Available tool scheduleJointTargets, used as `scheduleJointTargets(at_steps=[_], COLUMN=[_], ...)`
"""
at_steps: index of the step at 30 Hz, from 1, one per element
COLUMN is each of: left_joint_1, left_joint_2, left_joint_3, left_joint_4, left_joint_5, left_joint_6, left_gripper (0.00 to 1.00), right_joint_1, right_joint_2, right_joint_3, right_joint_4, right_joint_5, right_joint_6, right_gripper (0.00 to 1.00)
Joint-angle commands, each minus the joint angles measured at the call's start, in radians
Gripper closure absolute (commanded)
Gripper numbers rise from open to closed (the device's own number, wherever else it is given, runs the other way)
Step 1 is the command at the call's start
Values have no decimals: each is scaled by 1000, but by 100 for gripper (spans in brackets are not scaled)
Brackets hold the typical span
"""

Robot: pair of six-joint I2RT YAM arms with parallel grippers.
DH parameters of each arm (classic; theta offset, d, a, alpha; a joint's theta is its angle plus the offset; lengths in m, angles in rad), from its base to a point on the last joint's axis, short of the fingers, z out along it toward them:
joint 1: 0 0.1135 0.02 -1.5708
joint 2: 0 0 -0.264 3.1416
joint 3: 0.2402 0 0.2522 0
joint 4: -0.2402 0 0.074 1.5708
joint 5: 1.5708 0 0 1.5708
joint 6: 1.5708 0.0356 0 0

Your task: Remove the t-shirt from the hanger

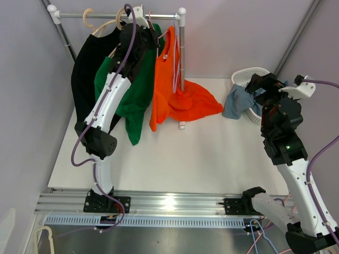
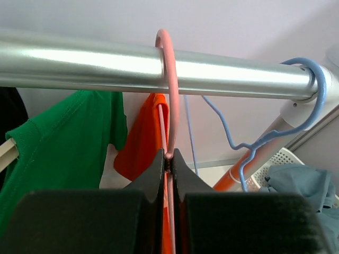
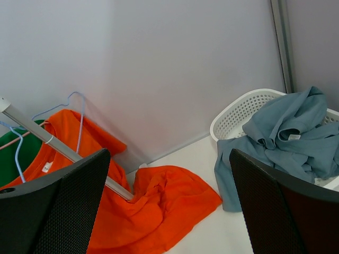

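Observation:
The orange t-shirt (image 1: 164, 90) hangs from a pink wire hanger (image 2: 168, 63) hooked over the silver rail (image 2: 79, 63); its lower part lies bunched on the table (image 1: 193, 103). My left gripper (image 2: 168, 156) is up at the rail (image 1: 139, 26) and shut on the pink hanger's neck just below the hook. The orange cloth (image 2: 143, 143) shows behind the fingers. My right gripper (image 3: 169, 211) is open and empty, held above the table's right side (image 1: 259, 87), facing the orange heap (image 3: 164, 206).
A green t-shirt (image 1: 135, 100) and a black one (image 1: 87, 69) hang left of the orange one. An empty blue hanger (image 2: 312, 100) hangs at the rail's right end. A white basket (image 1: 244, 76) with a grey-blue shirt (image 1: 238, 103) stands at the back right.

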Motion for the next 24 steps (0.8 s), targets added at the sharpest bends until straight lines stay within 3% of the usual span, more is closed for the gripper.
scheduleJointTargets(at_steps=[1, 6, 7, 9, 10, 15, 18, 20, 21, 24], left_joint_1=[9, 17, 17, 17, 17, 17, 17, 17, 17, 17], left_joint_2=[5, -27, -32, -32, -33, -24, -21, -16, -13, -10], left_joint_3=[47, -13, -19, -26, -30, -31, -28, -24, -19, -4], left_joint_4=[26, 45, 43, 40, 40, 31, 26, 23, 17, -7], left_joint_5=[23, 43, 43, 31, 28, 31, 28, 23, 23, 21], left_joint_6=[2, -4, -5, -21, -25, -39, -41, -38, -36, -39], left_gripper=[99, 99, 95, 72, 68, 65, 69, 93, 99, 99], right_joint_1=[5, 6, 6, 6, 6, 6, 6, 6, 6, 6], right_joint_2=[1, 3, 1, 1, -2, -5, -5, -5, -4, 10], right_joint_3=[2, 7, 8, 8, 8, 15, 15, 15, 13, 27], right_joint_4=[38, 27, 24, 18, 18, 15, 15, 16, 16, -1], right_joint_5=[-14, -28, -31, -28, -27, -22, -24, -24, -25, -31], right_joint_6=[-5, 15, 18, 18, 18, 9, 11, 12, 11, 7], right_gripper=[0, 1, 0, 1, 0, 0, 0, 1, 0, 0])
